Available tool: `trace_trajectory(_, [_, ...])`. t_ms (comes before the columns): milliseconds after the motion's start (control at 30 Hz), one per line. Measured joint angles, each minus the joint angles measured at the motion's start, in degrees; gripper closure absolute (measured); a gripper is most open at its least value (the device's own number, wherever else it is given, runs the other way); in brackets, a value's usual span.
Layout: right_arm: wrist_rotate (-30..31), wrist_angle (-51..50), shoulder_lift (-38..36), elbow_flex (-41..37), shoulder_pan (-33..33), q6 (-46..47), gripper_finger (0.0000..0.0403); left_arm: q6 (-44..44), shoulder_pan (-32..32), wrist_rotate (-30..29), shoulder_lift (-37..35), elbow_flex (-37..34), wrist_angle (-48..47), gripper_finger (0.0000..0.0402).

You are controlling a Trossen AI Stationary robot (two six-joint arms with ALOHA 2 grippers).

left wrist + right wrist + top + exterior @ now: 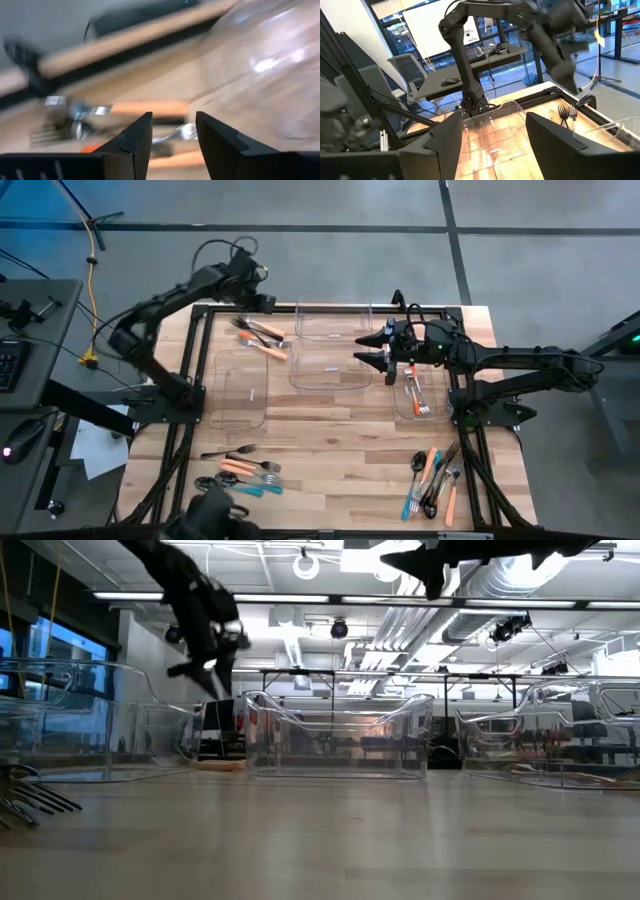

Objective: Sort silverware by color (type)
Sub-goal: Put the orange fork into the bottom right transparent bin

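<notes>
With its fingers apart and nothing between them, the left gripper (262,302) was positioned over the orange-handled silverware (262,336) near the table's (330,450) far-left corner, so a pick-up was judged in hand, requiring descent and closure.

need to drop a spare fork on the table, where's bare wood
Bare wood runs along the near-middle strip, between the left cutlery pile and the right pile, below the bins. It is crowded at the far-left cluster, under the left end effector.

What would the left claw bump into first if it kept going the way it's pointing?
Probably the orange-handled silverware lying on the table beside the clear bin: the left gripper, fingers apart and empty, points right at that small pile. Depth is hard to judge.
</notes>
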Motion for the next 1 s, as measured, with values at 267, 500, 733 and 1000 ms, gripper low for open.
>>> trace_trajectory(267, [0.0, -1.0, 0.0, 0.0, 0.0, 0.0, 0.0199, 3.7, 3.9, 4.4, 8.9, -2.5, -3.6, 0.0261])
trace_trajectory(500, [0.0, -1.2, 0.0, 0.0, 0.0, 2.7, 0.0199, 11.0, 3.2, -3.1, 10.8, -2.6, -6.1, 0.0261])
trace_trajectory(733, [0.0, -1.2, 0.0, 0.0, 0.0, 3.8, 0.0199, 11.2, 3.3, -2.2, 12.2, -2.6, -6.6, 0.0261])
trace_trajectory(1000, [0.0, -1.2, 0.0, 0.0, 0.0, 4.0, 0.0199, 11.1, 2.0, -3.0, 15.2, -2.6, -6.6, 0.0261])
